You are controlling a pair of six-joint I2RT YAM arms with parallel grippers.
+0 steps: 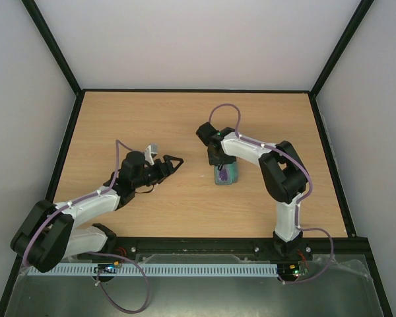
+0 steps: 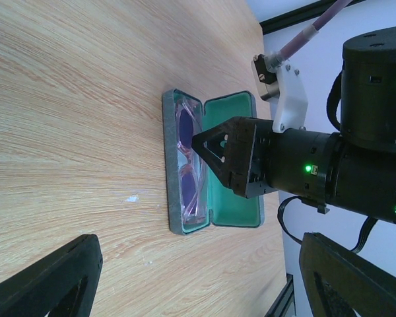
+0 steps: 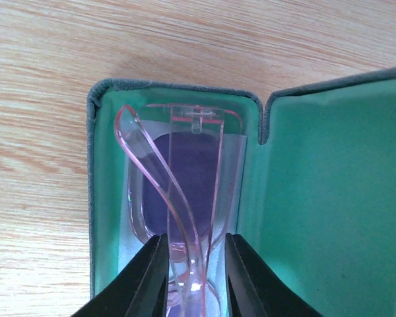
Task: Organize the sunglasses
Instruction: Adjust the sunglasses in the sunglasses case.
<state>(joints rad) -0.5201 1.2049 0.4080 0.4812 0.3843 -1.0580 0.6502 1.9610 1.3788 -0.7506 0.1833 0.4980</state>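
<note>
While your left gripper (image 2: 198,241) hangs wide open and empty, your right gripper (image 3: 195,264) is parted around the sunglasses' folded arms inside the open case (image 3: 310,198).

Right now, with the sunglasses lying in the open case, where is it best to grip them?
Grip the sunglasses at the folded arms, from straight above: they lie uppermost over the lenses, and the case walls block any sideways approach. The right gripper straddles them there.

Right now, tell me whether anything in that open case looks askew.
One thing: the sunglasses lie in the open case, but one temple arm runs diagonally across the lens instead of lying parallel to the other. Nothing looks spilled or broken.
</note>
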